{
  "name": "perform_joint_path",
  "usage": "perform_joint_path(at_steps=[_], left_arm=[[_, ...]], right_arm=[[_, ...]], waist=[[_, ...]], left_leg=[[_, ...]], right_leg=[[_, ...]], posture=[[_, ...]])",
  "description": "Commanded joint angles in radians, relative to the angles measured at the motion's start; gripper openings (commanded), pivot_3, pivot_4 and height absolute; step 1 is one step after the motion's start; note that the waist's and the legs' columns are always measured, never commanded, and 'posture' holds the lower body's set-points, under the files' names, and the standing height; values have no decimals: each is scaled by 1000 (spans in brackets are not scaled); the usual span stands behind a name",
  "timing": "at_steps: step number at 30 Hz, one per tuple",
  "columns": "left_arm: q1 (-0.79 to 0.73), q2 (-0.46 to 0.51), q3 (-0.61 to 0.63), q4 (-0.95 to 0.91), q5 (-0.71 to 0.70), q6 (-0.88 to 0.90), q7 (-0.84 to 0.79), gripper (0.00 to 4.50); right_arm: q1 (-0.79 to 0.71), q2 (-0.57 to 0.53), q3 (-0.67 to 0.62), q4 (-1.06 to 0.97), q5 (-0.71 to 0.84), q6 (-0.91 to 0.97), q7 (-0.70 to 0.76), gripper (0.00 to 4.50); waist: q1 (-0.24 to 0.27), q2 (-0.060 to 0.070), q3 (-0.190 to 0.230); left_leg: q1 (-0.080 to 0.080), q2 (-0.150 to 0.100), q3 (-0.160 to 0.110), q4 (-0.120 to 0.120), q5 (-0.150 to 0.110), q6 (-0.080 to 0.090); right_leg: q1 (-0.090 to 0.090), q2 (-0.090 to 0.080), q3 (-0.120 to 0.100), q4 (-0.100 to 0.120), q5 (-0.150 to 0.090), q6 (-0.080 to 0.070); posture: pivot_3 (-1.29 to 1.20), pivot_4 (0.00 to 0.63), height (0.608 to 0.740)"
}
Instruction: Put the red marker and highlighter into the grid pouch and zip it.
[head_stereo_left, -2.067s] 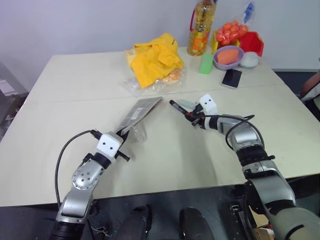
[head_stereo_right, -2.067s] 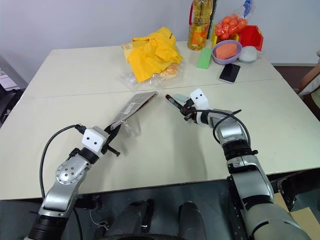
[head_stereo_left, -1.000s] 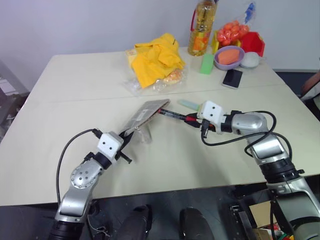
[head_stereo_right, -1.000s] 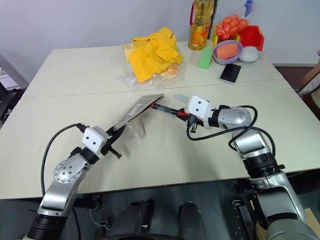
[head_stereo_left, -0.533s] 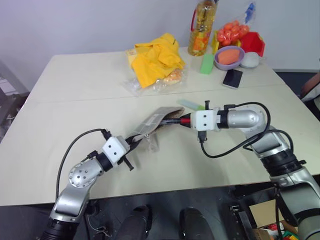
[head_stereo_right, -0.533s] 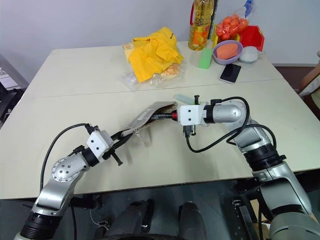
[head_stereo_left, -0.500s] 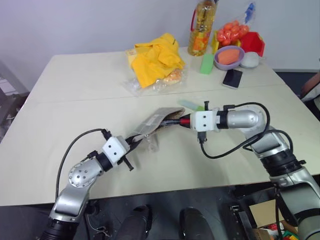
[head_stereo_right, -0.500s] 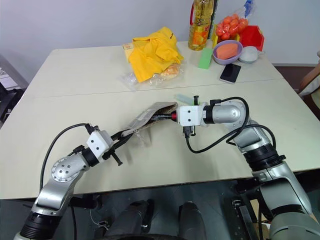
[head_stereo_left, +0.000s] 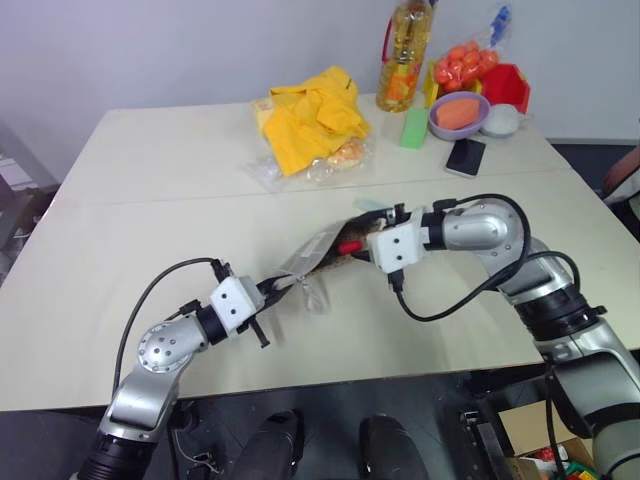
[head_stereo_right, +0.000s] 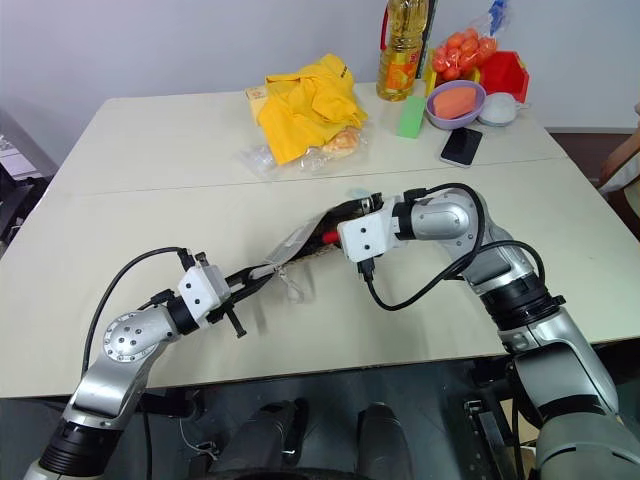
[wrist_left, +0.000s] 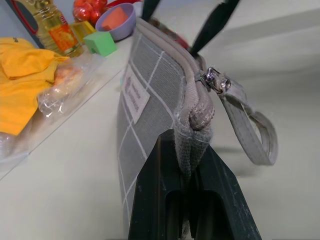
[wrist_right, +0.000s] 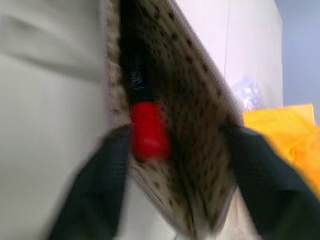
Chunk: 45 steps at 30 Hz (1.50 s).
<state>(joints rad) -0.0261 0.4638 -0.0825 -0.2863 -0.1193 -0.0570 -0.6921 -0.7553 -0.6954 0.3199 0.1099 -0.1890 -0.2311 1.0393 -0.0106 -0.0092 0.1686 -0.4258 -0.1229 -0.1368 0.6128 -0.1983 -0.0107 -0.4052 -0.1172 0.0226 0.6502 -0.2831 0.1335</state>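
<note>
- My left gripper (wrist_left: 187, 170) is clamped shut on the near corner of the grid pouch (head_stereo_left: 318, 250), holding it tilted up off the table (head_stereo_left: 150, 200), open mouth toward my right arm.
- The pouch's zip pull and grey wrist strap (wrist_left: 252, 132) hang loose beside my left fingers (wrist_left: 155, 195).
- My right gripper (wrist_right: 170, 150) sits at the pouch's mouth with its fingers (wrist_right: 97, 180) spread wide apart, one on each side of the opening.
- The red marker (wrist_right: 145, 125) lies inside the pouch against the dotted lining, black barrel deep in, red end still at the mouth between my right fingers; neither finger presses it.
- From the head views, that red end (head_stereo_left: 349, 246) peeks out just in front of my right gripper.
- The highlighter (head_stereo_left: 372, 204) lies on the table just beyond my right gripper, mostly hidden behind it.
- At the far side of the table are a yellow cloth (head_stereo_left: 310, 115), an oil bottle (head_stereo_left: 402, 55), a green block (head_stereo_left: 412, 127), a purple bowl (head_stereo_left: 456, 113) and a phone (head_stereo_left: 465, 156).
</note>
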Motion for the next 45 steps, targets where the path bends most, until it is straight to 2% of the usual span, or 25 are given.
perform_joint_path(at_steps=[1, 5, 7, 9, 18, 22, 25, 27, 30, 34, 37, 41, 45], left_arm=[[1, -30, 43, 0, 0, -12, 69, 0], [0, -62, 52, 29, 45, -16, 149, 0], [-7, -77, 54, 41, 60, -15, 183, 0], [-21, -95, 57, 55, 72, -15, 216, 0], [-38, -122, 42, 77, 100, -19, 276, 0], [-34, -121, 40, 75, 101, -18, 276, 0], [-32, -121, 43, 74, 102, -16, 279, 0], [-30, -119, 45, 73, 104, -15, 281, 0], [-23, -116, 49, 68, 103, -14, 284, 0], [-28, -113, 55, 73, 100, -9, 289, 0], [-37, -117, 60, 71, 84, 2, 288, 0], [-48, -112, 51, 77, 72, 2, 266, 0], [-61, -116, 42, 82, 59, -1, 242, 0]], right_arm=[[27, -2, -163, -26, 175, 169, -9, 3916], [69, 17, -259, 41, 289, 381, -24, 3916], [61, 41, -284, 98, 318, 466, -49, 4488], [43, 77, -301, 169, 352, 530, -62, 4496], [-213, 194, -270, 782, 226, 457, -272, 4496], [-299, 221, -272, 968, 203, 414, -291, 4496], [-324, 223, -279, 1024, 203, 399, -260, 3666], [-331, 223, -279, 1038, 203, 389, -238, 2550], [-320, 214, -277, 1022, 198, 368, -211, 947], [-250, 165, -230, 884, 144, 274, -183, 895], [-126, 96, -220, 616, 149, 255, -115, 895], [53, 10, -247, 224, 233, 315, 0, 895], [127, -20, -259, 16, 284, 448, 18, 895]], waist=[[4, 0, 0], [3, 0, 0], [-1, 0, 0], [-3, 0, 0], [-4, 0, 0], [-5, 0, 0], [-3, 0, 0], [-4, 0, 0], [-6, 0, 0], [-5, 0, 0], [1, 0, 0], [-1, 1, 0], [-6, 1, 0]], left_leg=[[0, 0, 0, 0, 0, 0], [0, 0, 0, 0, 0, 0], [1, 0, 0, 0, 0, 0], [1, 0, 0, 0, 0, 0], [0, 0, 1, 0, 0, 0], [0, 0, 1, 0, 0, -1], [0, 0, 1, 0, 0, 0], [0, 0, 1, 0, 0, 0], [0, 0, 1, 0, 0, 0], [0, 0, 1, 0, 0, 0], [0, -1, 1, 0, 0, 0], [0, 0, 0, 0, 0, 0], [0, 0, 1, 0, 0, 0]], right_leg=[[0, 0, 0, 0, 0, 0], [1, 0, 0, 0, 0, 0], [1, 0, 0, 0, 0, 0], [1, 0, 0, 1, 0, 0], [0, 0, 1, 1, 0, 0], [0, 0, 1, 1, 0, 0], [0, 0, 1, 1, 0, 0], [0, 0, 1, 1, 0, 0], [-1, 1, 1, 1, 0, 0], [-1, 1, 1, 1, 0, 0], [-1, 0, 1, 1, 0, 0], [-1, 0, 0, 1, 0, 0], [-1, 0, 1, 2, 0, 0]], posture=[[0, 150, 740], [0, 150, 740], [0, 150, 740], [0, 150, 740], [0, 150, 740], [0, 150, 740], [0, 150, 740], [0, 150, 740], [0, 150, 740], [0, 150, 740], [0, 150, 740], [0, 150, 740], [0, 150, 740]])
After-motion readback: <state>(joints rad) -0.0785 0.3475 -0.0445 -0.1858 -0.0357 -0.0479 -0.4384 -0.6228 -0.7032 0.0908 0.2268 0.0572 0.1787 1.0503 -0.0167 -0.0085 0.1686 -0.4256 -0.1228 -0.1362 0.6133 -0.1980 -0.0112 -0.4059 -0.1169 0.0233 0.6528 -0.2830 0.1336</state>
